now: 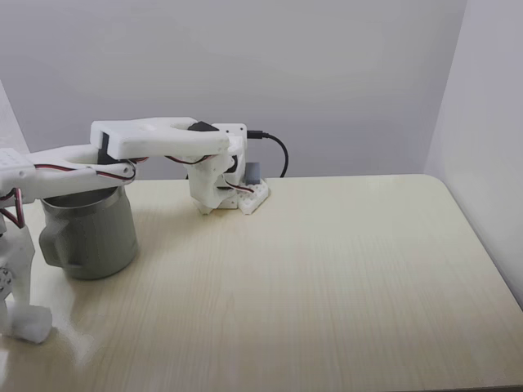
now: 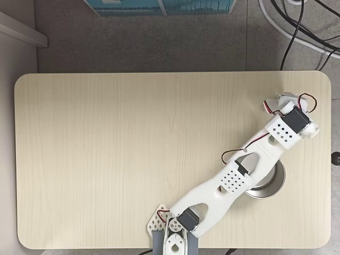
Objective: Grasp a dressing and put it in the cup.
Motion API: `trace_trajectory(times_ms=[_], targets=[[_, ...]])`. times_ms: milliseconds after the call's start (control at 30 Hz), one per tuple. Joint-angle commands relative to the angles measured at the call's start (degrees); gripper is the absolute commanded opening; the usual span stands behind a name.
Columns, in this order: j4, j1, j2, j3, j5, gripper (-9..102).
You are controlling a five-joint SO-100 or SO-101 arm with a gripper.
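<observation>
Nearest, at the lower left of a fixed view, the gripper, pointing down, tips at or very close to the pale wooden table (image 1: 327,278). Just behind it, the cup (image 1: 88,233): upright, sage-green, handle turned toward the left of that view, well apart from the far edge of the table. Seen from above in a fixed view, partly covered by the arm (image 2: 234,180), with only some of the shiny steel inside showing. Farther back, the same arm stretched about level over the cup and bent down at the wrist. At the far edge of the table, the white arm base, standing on the tabletop. Whether the gripper's fingers are parted, not clear. Cannot tell whether anything sits between them: white on white there, so the dressing not to be made out with certainty. Behind the arm base, black cable (image 1: 278,151), then plain grey wall (image 1: 327,73).
</observation>
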Motion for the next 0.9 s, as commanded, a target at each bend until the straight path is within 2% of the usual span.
trace_trajectory(times_ms=[0,300,867], targets=[[2.3,-1.0,-1.1,1.7,0.4,2],[2.4,-0.9,-11.8,-6.7,1.9,0],[2.4,-0.8,-65.7,-42.3,4.7,0]])
